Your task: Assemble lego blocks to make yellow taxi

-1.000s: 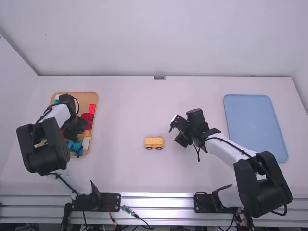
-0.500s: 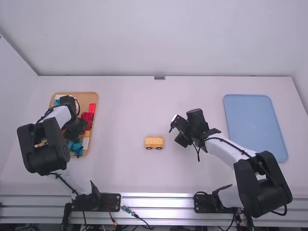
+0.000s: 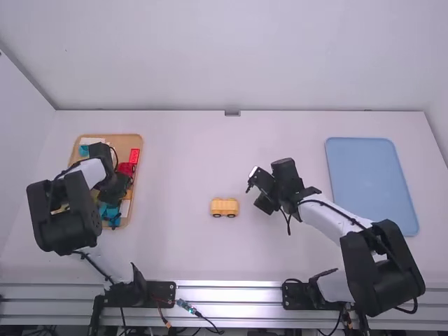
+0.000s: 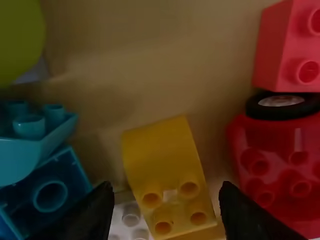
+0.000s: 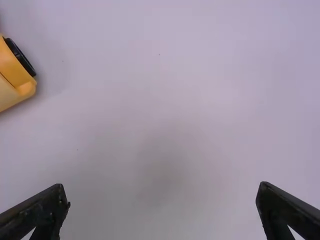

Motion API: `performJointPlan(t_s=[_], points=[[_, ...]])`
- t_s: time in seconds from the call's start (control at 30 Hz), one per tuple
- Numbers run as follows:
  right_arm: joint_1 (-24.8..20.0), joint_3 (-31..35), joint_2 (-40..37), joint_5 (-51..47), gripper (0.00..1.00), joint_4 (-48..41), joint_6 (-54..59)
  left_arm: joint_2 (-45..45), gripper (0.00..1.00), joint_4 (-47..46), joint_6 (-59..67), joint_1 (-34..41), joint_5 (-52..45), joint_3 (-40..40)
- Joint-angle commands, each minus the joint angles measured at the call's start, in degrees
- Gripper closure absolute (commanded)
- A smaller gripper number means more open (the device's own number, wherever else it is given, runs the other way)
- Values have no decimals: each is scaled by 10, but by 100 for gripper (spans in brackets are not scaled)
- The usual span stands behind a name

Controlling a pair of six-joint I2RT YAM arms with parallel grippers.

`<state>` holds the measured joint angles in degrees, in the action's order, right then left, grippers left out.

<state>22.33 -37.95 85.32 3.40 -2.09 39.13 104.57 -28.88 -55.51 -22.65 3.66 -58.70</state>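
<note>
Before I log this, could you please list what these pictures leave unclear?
High view: some contents of the tray, hidden by the left arm.
Left wrist view: the white block, partly behind the yellow block; the yellow-green piece, cut off by the edge.
Right wrist view: the wheeled yellow piece, cut off likewise.

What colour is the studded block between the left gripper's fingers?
Yellow; the block shows best in the left wrist view.

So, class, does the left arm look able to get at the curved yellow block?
Probably yes: the left gripper is open over the curved yellow block and nothing lies on it, though the blue block and red piece nearby may crowd the fingers.
</note>
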Motion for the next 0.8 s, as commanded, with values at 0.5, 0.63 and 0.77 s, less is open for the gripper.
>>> performJointPlan(t_s=[0.5,0.63,0.77], points=[[-2,4,-9,-3,1,-1,-3,1,65,12,5,1,-10,17],[-2,4,-9,-3,1,-1,-3,1,69,12,4,1,10,17],[-2,4,-9,-3,1,-1,-3,1,71,13,1,1,30,17]])
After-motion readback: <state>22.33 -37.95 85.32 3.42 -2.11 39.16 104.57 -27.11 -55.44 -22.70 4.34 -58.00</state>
